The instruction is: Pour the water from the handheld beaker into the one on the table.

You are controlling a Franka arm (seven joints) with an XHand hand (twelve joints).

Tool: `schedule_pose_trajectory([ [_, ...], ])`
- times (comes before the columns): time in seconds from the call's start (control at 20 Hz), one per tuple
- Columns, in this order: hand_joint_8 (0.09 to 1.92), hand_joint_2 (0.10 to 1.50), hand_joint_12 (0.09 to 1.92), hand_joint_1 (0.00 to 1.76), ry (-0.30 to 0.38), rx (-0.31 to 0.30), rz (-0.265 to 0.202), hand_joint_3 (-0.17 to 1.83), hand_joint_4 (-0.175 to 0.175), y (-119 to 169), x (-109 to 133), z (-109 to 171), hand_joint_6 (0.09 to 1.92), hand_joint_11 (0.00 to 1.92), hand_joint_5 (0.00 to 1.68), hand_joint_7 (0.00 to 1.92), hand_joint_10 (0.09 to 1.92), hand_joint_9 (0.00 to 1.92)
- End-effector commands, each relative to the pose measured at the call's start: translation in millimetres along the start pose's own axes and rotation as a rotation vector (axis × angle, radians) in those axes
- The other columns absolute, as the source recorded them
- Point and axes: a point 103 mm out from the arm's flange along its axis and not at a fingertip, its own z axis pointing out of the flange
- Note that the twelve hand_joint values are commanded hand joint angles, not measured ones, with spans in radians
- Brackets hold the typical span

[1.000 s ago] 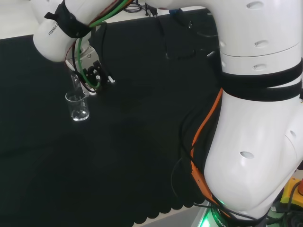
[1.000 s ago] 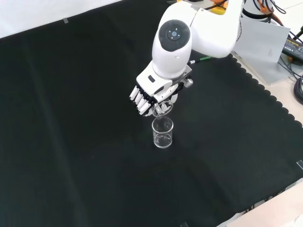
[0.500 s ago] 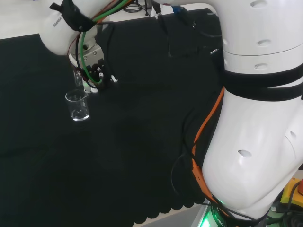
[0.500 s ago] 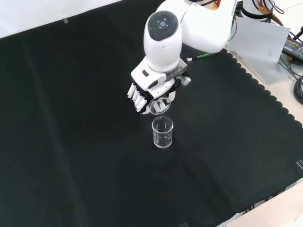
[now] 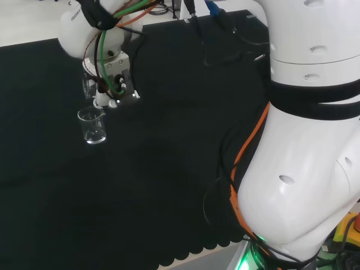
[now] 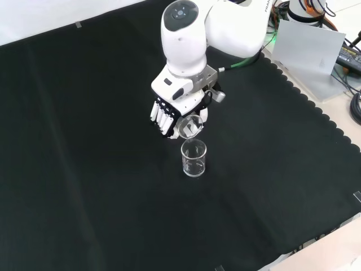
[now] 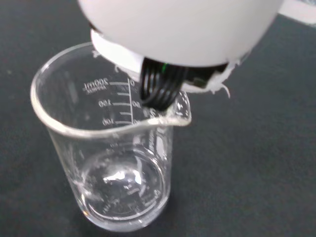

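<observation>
The hand (image 6: 169, 110) has its fingers curled round a small clear beaker (image 6: 189, 125), held tipped so its mouth faces down and toward the viewer in the front view. Right below and just in front of it, a second clear beaker (image 6: 193, 159) stands upright on the black cloth of the worktop (image 6: 84, 186), near the middle and well away from every edge. In the head view the held beaker (image 5: 89, 87) hangs just above and behind the standing beaker (image 5: 92, 126), the two apart, not touching.

The wrist view looks down into the standing beaker (image 7: 111, 163): thin glass wall, printed scale, a pour lip on the rim, and a shallow layer of clear liquid glinting at the bottom. How much is left in the held one I cannot tell.

Both vessels look like thin, rigid glass: light, smooth and slippery, and likely to crack if they knock together or drop on the worktop. The held beaker is best taken round the middle of its wall, as it is here, with fingers on one side and thumb opposite, leaving the rim and spout free. The standing beaker is nearly empty, so it would probably slide or tip at a nudge; the spout should stay above its rim without resting on it.
</observation>
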Motion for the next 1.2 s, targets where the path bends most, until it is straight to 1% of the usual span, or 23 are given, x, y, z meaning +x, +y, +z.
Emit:
schedule_pose_trajectory([
  [0.05, 1.25, 0.49, 1.06, 1.42, 0.2, -0.034, -0.04, 1.19, -0.175, -6, -27, -2, 1.56, 0.92, 0.92, 1.11, 1.13, 1.22],
  [0.25, 1.25, 0.49, 1.06, 1.42, 0.267, -0.026, -0.046, 1.19, -0.175, -4, -34, 0, 1.56, 0.92, 0.91, 1.11, 1.13, 1.22],
  [0.4, 1.25, 0.49, 1.06, 1.42, 0.316, -0.029, -0.06, 1.19, -0.175, -3, -38, 4, 1.56, 0.92, 0.91, 1.11, 1.13, 1.22],
  [0.8, 1.25, 0.49, 1.06, 1.42, 0.428, -0.026, -0.069, 1.18, -0.175, 3, -48, 12, 1.56, 0.92, 0.91, 1.1, 1.13, 1.22],
  [1.2, 1.25, 0.49, 1.06, 1.42, 0.551, -0.008, -0.058, 1.18, -0.175, 14, -65, 27, 1.56, 0.92, 0.91, 1.1, 1.13, 1.22],
])
